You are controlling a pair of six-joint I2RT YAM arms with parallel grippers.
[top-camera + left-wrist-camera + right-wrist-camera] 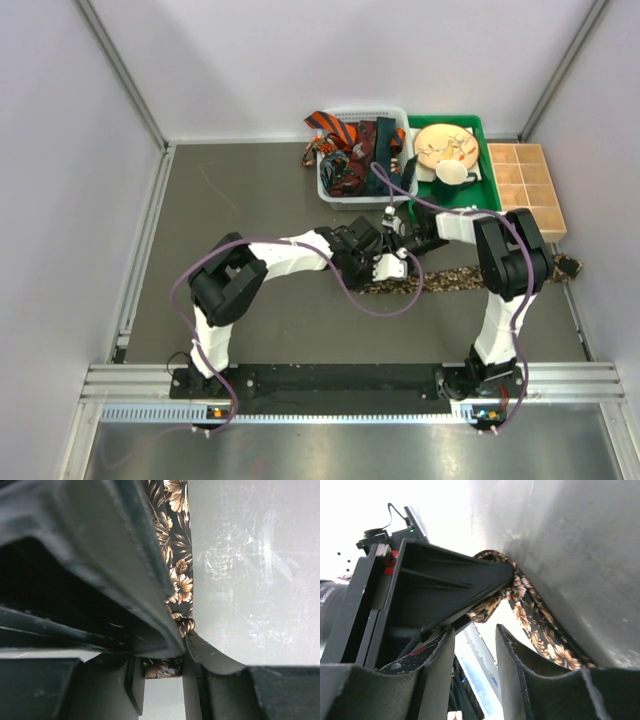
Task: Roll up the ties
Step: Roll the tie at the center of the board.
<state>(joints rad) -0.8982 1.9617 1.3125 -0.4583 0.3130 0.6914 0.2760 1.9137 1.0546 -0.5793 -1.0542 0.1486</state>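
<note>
Basket (362,199) of ties (345,135), left claw (161,669) pinching floral tie (180,587), right claw (474,647) parted

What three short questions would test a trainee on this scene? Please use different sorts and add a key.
1. True or false: the long brown-black floral fabric necktie lies inside the white plastic mesh basket.
2. In the top view, what stands directly right of the green plastic tray? A: a wooden compartment box; B: a blue bucket; C: a metal pot.
3. Fill in: in the top view, the left claw and the right claw meet at the necktie's ____ end.
Key: 1 false, it lies on the dark grey table; 2 A; 3 left.
</note>
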